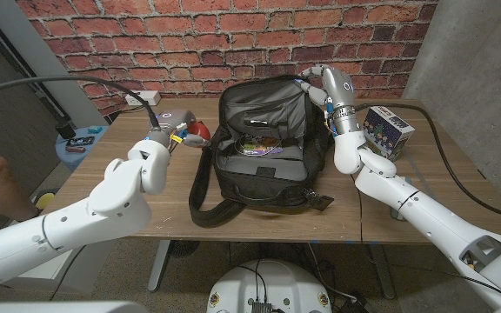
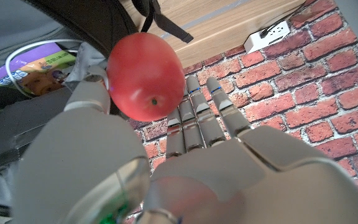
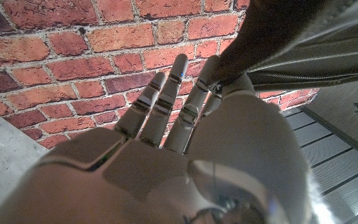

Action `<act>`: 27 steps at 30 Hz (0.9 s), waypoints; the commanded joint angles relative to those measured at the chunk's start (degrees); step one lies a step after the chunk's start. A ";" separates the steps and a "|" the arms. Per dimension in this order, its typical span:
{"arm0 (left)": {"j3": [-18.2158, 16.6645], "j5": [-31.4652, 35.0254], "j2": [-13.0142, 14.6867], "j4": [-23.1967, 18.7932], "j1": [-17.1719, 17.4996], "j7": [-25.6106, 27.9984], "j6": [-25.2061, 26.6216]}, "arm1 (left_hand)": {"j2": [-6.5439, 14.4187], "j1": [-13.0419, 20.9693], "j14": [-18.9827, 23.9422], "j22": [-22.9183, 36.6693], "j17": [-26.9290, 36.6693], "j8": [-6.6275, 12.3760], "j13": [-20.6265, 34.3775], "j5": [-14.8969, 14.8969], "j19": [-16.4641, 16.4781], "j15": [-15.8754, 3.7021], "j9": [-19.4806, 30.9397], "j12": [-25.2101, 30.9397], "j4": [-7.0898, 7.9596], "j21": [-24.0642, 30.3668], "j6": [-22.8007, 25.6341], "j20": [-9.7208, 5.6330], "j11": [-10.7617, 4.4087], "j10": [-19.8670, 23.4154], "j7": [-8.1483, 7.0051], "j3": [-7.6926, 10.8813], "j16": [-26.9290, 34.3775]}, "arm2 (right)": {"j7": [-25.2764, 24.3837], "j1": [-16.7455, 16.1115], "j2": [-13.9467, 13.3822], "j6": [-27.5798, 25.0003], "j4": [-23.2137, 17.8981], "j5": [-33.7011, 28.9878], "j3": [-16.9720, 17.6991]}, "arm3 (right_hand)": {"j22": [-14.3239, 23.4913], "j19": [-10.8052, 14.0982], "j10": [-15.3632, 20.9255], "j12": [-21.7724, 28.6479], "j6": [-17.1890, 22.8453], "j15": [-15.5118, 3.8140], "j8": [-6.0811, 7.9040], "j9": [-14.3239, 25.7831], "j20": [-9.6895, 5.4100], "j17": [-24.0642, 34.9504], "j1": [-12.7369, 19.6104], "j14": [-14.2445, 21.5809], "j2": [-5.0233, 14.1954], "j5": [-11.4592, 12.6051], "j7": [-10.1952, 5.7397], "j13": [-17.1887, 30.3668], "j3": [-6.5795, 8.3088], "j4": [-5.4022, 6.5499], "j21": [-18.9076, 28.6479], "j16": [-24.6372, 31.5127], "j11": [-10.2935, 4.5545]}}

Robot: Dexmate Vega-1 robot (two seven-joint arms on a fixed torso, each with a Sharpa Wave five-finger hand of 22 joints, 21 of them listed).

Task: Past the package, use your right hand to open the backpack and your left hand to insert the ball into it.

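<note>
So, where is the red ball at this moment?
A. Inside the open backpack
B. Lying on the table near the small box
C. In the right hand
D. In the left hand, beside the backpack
D: the left hand holds the red ball just beside the open backpack, not yet inside it; the left wrist view shows the ball gripped against the fingers, while the right hand grips the backpack's top edge.

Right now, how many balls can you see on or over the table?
1: a red ball held in the left hand, just left of the open backpack. Others could be hidden inside the bag.
</note>
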 commanded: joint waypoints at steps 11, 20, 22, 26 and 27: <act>-0.59 3.03 -2.89 -2.18 2.31 -0.41 -4.45 | 5.20 4.17 1.27 0.19 0.65 0.60 5.51 0.28 -0.64 -1.36 0.27 0.51 -0.03 0.39 8.27 -0.11 -8.28 8.59 -3.92 -0.39 0.42 | -1.31 0.44 1.30 -0.38 1.57 1.07 -0.10 | 0.09 -0.56 0.54 -0.12 0.39 -7.16 0.22 0.17 -5.28 0.12 0.50 0.29 1.06 0.56 -0.46 0.19 -0.30 -0.20 0.18 -0.02 0.01; -0.06 4.54 -4.19 -2.52 2.14 -2.27 -5.79 | 5.16 4.19 1.36 0.18 0.71 0.76 5.93 0.33 -0.77 -1.49 0.24 0.67 -0.08 0.40 8.60 -0.06 -8.43 8.83 -3.94 -0.42 0.39 | -1.90 0.58 1.31 0.06 2.11 1.44 -0.07 | 0.09 -0.50 0.48 -0.14 0.38 -7.19 0.20 0.18 -5.25 0.13 0.63 0.31 1.05 0.58 -0.46 0.28 -0.32 -0.27 0.21 -0.01 0.02; -0.05 4.75 -4.61 -2.57 2.19 -2.49 -6.39 | 5.20 4.13 1.39 0.18 0.77 0.77 6.00 0.33 -0.67 -1.51 0.23 0.70 -0.03 0.45 8.59 -0.12 -8.46 8.89 -3.91 -0.46 0.43 | -2.00 0.62 1.26 0.24 2.24 1.57 -0.02 | 0.09 -0.55 0.44 -0.16 0.39 -7.17 0.20 0.18 -5.27 0.13 0.62 0.31 1.05 0.58 -0.47 0.28 -0.32 -0.26 0.19 -0.02 0.02; 0.17 5.44 -5.55 -2.34 2.01 -3.17 -7.54 | 5.19 4.14 1.38 0.18 0.87 0.82 6.16 0.33 -0.72 -1.77 0.23 0.72 -0.04 0.45 8.68 -0.25 -8.50 8.87 -4.04 -0.54 0.48 | -2.03 0.65 1.11 0.52 2.38 1.81 0.09 | 0.10 -0.51 0.43 -0.19 0.41 -7.19 0.20 0.18 -5.24 0.13 0.64 0.29 1.08 0.58 -0.41 0.27 -0.32 -0.25 0.22 -0.03 0.02; 0.32 5.77 -5.82 -2.28 1.86 -3.44 -7.73 | 5.18 4.16 1.40 0.18 0.88 0.81 6.19 0.34 -0.71 -1.82 0.23 0.72 -0.06 0.46 8.67 -0.29 -8.49 8.88 -4.10 -0.55 0.49 | -2.08 0.64 1.08 0.58 2.39 1.82 0.11 | 0.10 -0.52 0.44 -0.20 0.43 -7.18 0.20 0.18 -5.24 0.13 0.64 0.28 1.09 0.58 -0.43 0.26 -0.32 -0.25 0.21 -0.04 0.02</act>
